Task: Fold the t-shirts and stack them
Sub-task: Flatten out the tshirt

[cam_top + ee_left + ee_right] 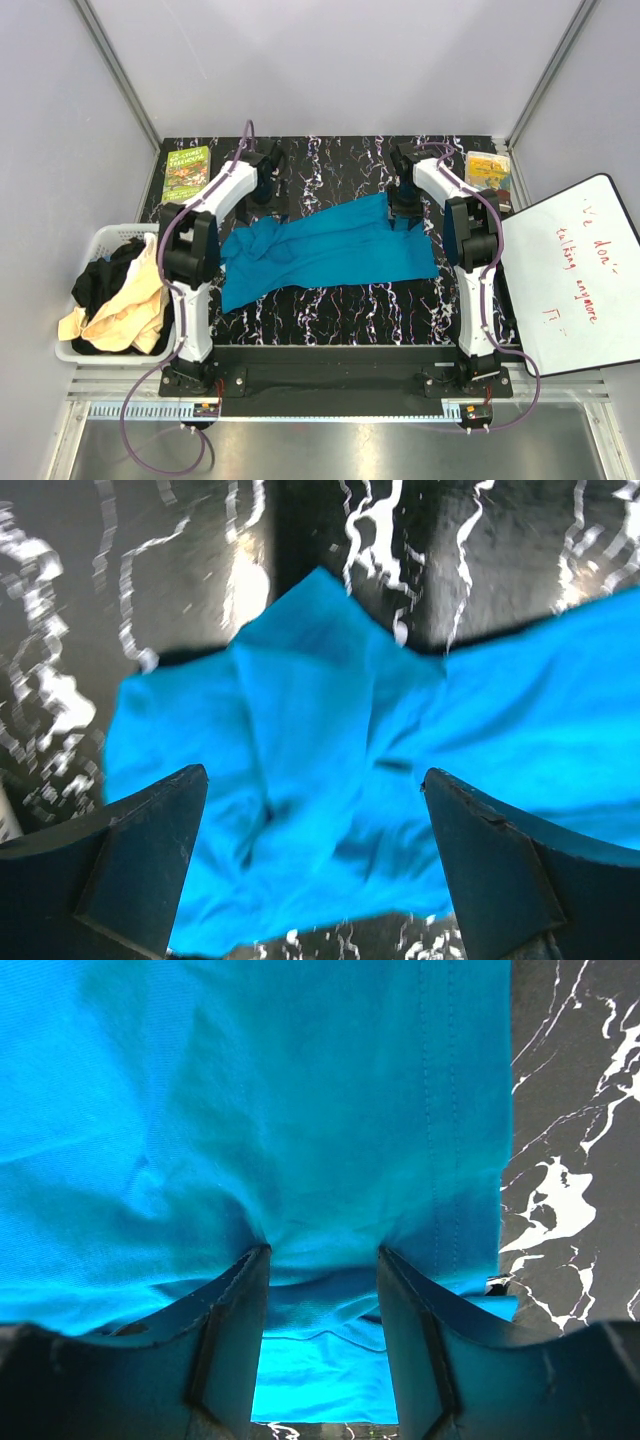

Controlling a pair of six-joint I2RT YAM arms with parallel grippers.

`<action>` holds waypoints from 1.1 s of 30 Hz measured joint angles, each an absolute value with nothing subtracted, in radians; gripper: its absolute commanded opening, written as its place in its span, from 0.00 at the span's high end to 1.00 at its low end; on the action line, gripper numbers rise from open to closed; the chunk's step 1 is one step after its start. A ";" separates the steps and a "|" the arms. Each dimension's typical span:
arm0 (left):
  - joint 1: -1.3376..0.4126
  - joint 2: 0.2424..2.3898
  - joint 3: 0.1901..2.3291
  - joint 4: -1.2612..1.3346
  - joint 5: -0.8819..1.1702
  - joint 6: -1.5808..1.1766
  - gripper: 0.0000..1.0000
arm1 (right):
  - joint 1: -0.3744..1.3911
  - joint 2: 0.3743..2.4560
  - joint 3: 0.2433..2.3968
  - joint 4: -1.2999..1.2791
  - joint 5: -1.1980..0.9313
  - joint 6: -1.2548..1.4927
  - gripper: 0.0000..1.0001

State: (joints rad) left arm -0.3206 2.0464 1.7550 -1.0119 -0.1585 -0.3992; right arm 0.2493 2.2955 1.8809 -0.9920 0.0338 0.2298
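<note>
Closing squarely on the far edge of the teal t-shirt (330, 255) before folding, with left gripper (312, 778) gaping empty, right gripper (323, 1251) half-parted, holding nothing.

Teal blue t-shirt (330, 250), white-veined black tabletop (340, 305), cream-beige shirt (125, 308), black shirt (103, 275), white slatted basket (100, 238)

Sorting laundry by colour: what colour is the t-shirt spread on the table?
Teal blue t-shirt, clearest from top external.
</note>
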 measured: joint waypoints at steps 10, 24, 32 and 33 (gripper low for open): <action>-0.321 2.218 1.884 -1.039 -0.142 -0.422 1.00 | 0.250 2.296 1.881 -0.994 0.002 0.219 0.43; -0.321 2.151 1.928 -1.097 -0.204 -0.416 1.00 | 0.053 2.223 1.893 -0.937 -0.200 0.331 0.00; -0.321 2.099 1.869 -1.105 -0.216 -0.415 1.00 | -0.024 2.297 2.043 -0.873 -0.318 0.406 0.05; -0.321 2.099 1.858 -1.105 -0.217 -0.415 1.00 | -0.014 2.326 2.065 -0.862 -0.344 0.415 0.06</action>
State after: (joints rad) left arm -0.3210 2.0995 1.8584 -1.1049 -0.2169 -0.4152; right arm -0.0135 2.3264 2.0647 -0.8616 -0.3443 0.4152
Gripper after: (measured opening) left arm 0.024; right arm 0.957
